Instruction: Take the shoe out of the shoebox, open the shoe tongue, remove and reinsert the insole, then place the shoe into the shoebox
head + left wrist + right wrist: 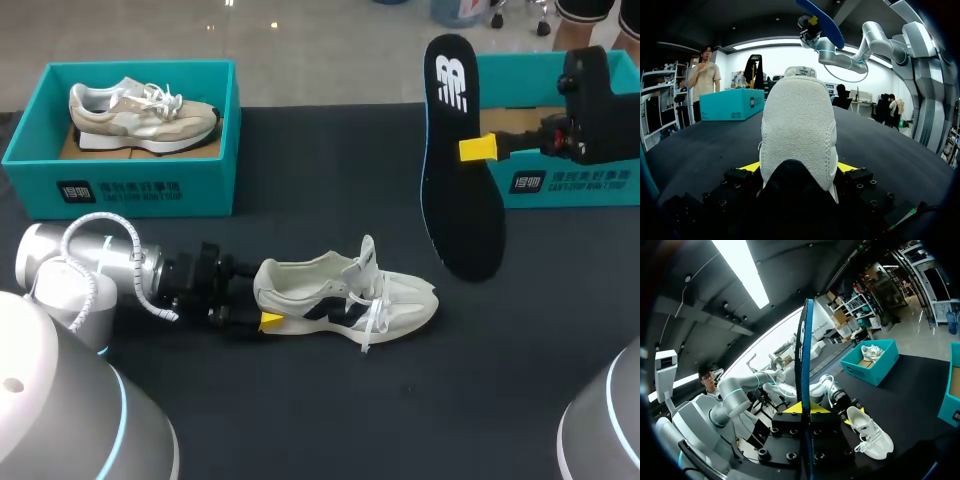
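Observation:
A white shoe [345,290] stands on its sole on the black table, its tongue pulled up. My left gripper [262,306] is shut on the shoe's heel [799,135], with a yellow tip against each side of it. My right gripper [478,148] is shut on the black insole [462,170] and holds it upright in the air over the table's right side. In the right wrist view the insole [803,365] shows edge-on between the fingers of the right gripper [804,408]. The shoe [867,432] lies to the right of it there.
A teal shoebox [125,185] at the back left holds a beige shoe [140,115]. A second teal box [570,180] stands at the back right, behind my right gripper. Bare black table lies in front of the white shoe.

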Controlling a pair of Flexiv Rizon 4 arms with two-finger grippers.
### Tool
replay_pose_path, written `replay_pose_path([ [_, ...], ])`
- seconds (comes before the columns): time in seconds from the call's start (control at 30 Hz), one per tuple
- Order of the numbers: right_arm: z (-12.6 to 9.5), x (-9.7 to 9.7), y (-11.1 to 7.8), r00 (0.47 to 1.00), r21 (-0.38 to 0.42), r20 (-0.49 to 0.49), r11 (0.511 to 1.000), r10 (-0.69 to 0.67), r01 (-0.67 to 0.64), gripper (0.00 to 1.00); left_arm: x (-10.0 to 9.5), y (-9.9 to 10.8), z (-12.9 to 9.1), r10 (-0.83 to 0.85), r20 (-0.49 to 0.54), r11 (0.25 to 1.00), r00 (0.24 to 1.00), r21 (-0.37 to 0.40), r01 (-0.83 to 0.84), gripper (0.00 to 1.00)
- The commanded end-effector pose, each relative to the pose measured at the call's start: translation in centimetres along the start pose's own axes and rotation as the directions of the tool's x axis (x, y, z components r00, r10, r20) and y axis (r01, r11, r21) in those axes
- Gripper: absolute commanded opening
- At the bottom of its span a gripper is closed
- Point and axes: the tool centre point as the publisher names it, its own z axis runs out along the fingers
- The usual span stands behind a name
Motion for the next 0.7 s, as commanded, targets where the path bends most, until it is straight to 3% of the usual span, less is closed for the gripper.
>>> replay_pose_path([
  [0.03,0.1,-0.1,0.0,1.000,0.002,0.000,1.000,0.000,0.000,0.00,0.0,0.2,0.1,0.000,0.000,1.000,1.000,-0.002,0.000,0.07],
  [0.07,0.1,-0.1,0.0,1.000,0.002,0.000,1.000,0.000,0.000,0.00,0.0,0.2,0.1,0.003,-0.012,1.000,1.000,-0.008,-0.003,0.36],
  [0.1,0.1,-0.1,0.0,1.000,0.002,0.000,1.000,0.000,0.000,0.00,0.1,0.2,0.0,0.000,-0.016,1.000,1.000,-0.011,0.000,0.81],
  [0.13,0.1,-0.1,0.0,1.000,0.002,0.000,1.000,0.000,0.000,0.00,0.1,0.2,0.0,-0.002,-0.018,1.000,1.000,-0.013,0.002,1.00],
  [0.4,0.1,-0.1,0.0,1.000,0.002,0.000,1.000,0.000,0.000,0.00,0.8,-0.9,-1.0,0.010,-0.031,0.998,0.999,-0.055,-0.012,1.00],
  [0.7,0.1,-0.1,0.0,1.000,0.002,0.000,1.000,0.000,0.000,0.00,1.0,-2.4,-2.9,0.017,-0.066,0.980,0.998,-0.197,-0.030,1.00],
])
